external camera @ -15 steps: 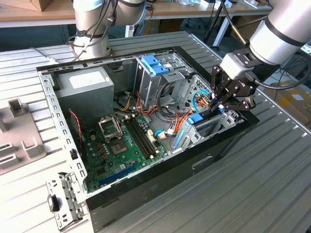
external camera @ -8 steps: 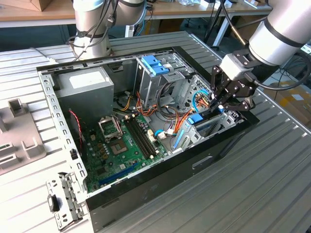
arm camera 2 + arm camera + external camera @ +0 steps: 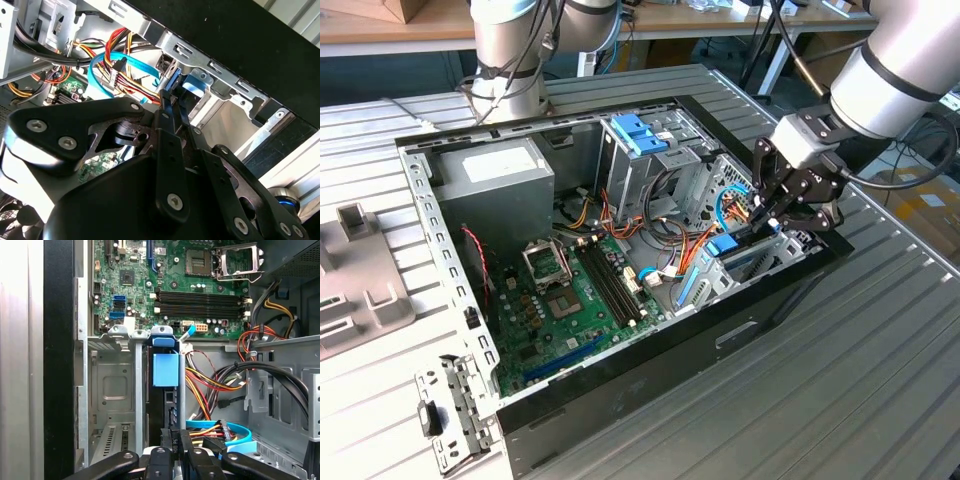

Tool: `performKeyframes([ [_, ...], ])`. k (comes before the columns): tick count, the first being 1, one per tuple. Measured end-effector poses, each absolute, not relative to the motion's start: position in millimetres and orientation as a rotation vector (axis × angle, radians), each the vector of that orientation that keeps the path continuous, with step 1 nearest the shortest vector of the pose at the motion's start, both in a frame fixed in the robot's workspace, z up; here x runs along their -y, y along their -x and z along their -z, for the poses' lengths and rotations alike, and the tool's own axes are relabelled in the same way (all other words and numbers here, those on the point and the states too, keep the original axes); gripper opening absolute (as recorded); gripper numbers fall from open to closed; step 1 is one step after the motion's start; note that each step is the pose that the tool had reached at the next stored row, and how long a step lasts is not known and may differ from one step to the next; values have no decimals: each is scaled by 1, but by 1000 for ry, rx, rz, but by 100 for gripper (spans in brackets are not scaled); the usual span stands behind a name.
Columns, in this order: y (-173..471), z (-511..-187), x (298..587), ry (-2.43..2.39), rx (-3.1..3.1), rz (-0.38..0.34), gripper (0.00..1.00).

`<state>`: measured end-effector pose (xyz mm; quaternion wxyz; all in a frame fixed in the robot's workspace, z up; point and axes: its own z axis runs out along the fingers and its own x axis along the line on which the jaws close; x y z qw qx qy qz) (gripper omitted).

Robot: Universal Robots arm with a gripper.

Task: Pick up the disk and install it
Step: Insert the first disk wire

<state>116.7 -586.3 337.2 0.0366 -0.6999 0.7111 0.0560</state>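
Observation:
The disk (image 3: 164, 400) stands edge-on in the case's metal drive bay (image 3: 107, 390), a dark slab with a light-blue trim piece at its end. In the exterior view the disk (image 3: 745, 260) sits low in the bay at the case's corner on the exterior view's right. My gripper (image 3: 176, 434) reaches down into that bay with its black fingers (image 3: 167, 440) close together on the slab's near edge. In the second wrist view my gripper (image 3: 170, 102) ends at the blue trim of the disk (image 3: 172, 80). From the exterior view my gripper (image 3: 767, 222) hangs just above the bay.
The open computer case (image 3: 650, 350) lies on a slatted metal table. Inside are the green motherboard (image 3: 570, 290), a grey power-supply box (image 3: 505, 175), an upper cage with a blue latch (image 3: 640, 135) and bundled cables (image 3: 212, 382) beside the bay. A grey fixture (image 3: 355, 270) lies outside.

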Motion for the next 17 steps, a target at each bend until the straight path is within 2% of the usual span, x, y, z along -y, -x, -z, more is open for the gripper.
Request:
performKeyframes([
  [4,-117,-337,586,2149,-2183,-173,19],
  [5,-117,-337,586,2149,-2183,-172,26],
  [13,-117,-354,586,2148,-2182,-175,26],
  [14,-117,-354,586,2147,-2181,-175,25],
  [15,-117,-354,586,2147,-2181,-176,18],
  [16,-117,-354,586,2147,-2181,-177,18],
  [17,-117,-353,586,2147,-2181,-179,11],
])
